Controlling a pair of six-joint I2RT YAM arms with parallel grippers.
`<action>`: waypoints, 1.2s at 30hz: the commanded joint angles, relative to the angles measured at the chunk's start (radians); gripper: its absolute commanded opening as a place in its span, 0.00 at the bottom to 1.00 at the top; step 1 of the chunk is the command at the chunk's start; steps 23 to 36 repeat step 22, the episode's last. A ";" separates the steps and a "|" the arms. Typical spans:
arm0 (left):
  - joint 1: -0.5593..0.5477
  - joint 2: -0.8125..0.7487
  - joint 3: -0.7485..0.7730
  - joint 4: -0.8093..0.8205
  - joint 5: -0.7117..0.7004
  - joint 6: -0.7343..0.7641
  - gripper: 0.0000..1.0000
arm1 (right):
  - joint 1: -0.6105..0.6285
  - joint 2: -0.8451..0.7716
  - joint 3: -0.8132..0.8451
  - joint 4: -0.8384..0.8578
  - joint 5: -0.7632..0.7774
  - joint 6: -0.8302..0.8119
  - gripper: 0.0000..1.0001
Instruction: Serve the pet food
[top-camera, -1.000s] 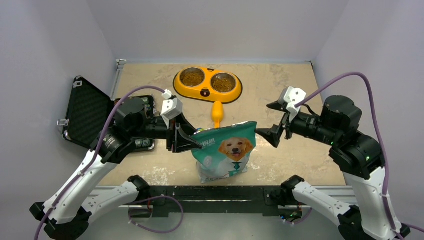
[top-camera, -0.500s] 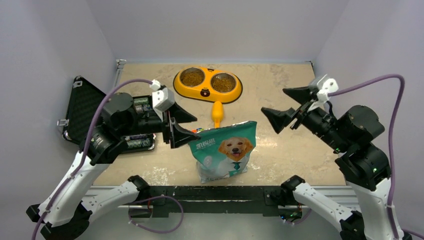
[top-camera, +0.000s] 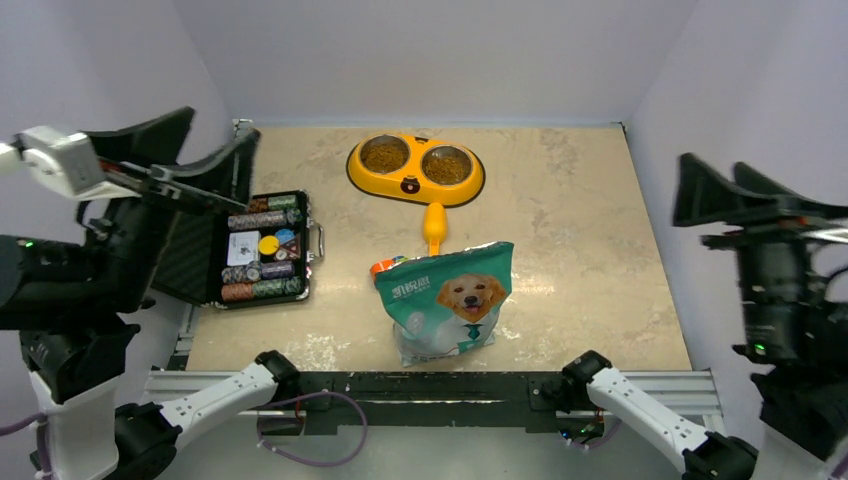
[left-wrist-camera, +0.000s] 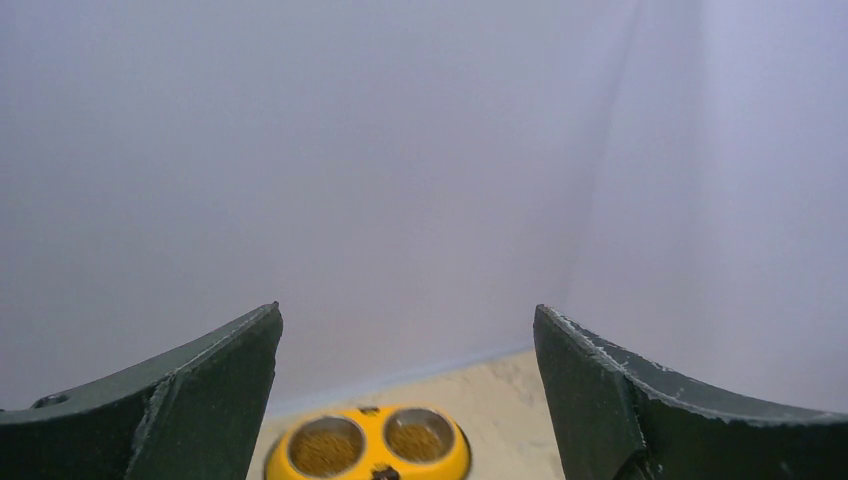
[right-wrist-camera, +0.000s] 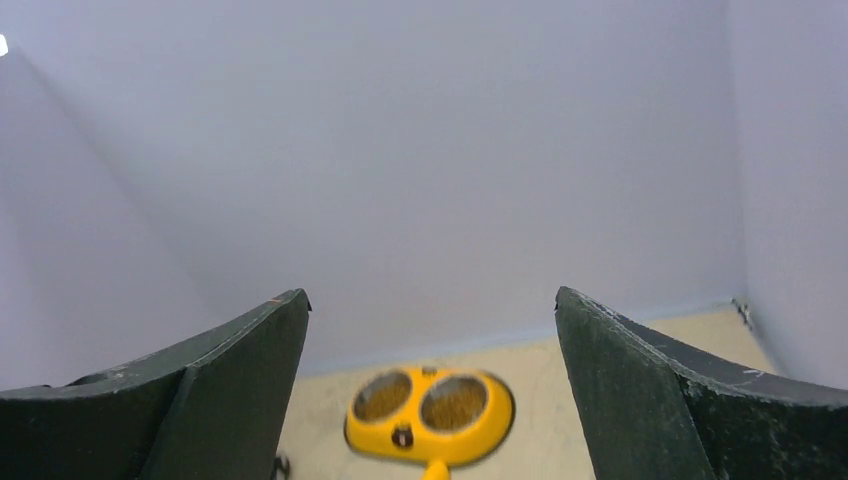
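The left fingers (top-camera: 222, 163) are raised high at the left wall, spread wide with nothing between them; they hang over the open black case (top-camera: 262, 250), which sits at the counter's left edge. The right fingers (top-camera: 700, 193) are equally wide apart and bare, held up by the right wall, outside the counter's right edge. That leaves the whole middle of the counter (top-camera: 580, 220) open to either arm. The pet food (top-camera: 384, 154) lies as brown kibble in both cups of the yellow double bowl (top-camera: 415, 186), close to the back wall and a little left of centre; both wrist views look down on it between their fingers. An orange scoop (top-camera: 434, 230) lies just in front of the bowl, its handle pointing away from it. The teal-and-white bag (top-camera: 450, 300) stands upright near the front edge, top open, apart from the case. Bare counter stretches from bag and bowl to the right wall.
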 joint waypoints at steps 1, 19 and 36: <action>0.004 0.013 0.082 0.117 -0.232 0.183 0.99 | -0.005 0.003 0.112 0.127 0.227 -0.053 0.99; 0.004 0.025 0.083 0.171 -0.280 0.232 0.99 | -0.005 -0.014 0.133 0.053 0.237 -0.055 0.99; 0.004 0.040 0.098 0.173 -0.279 0.237 0.99 | -0.004 -0.012 0.145 0.040 0.237 -0.055 0.98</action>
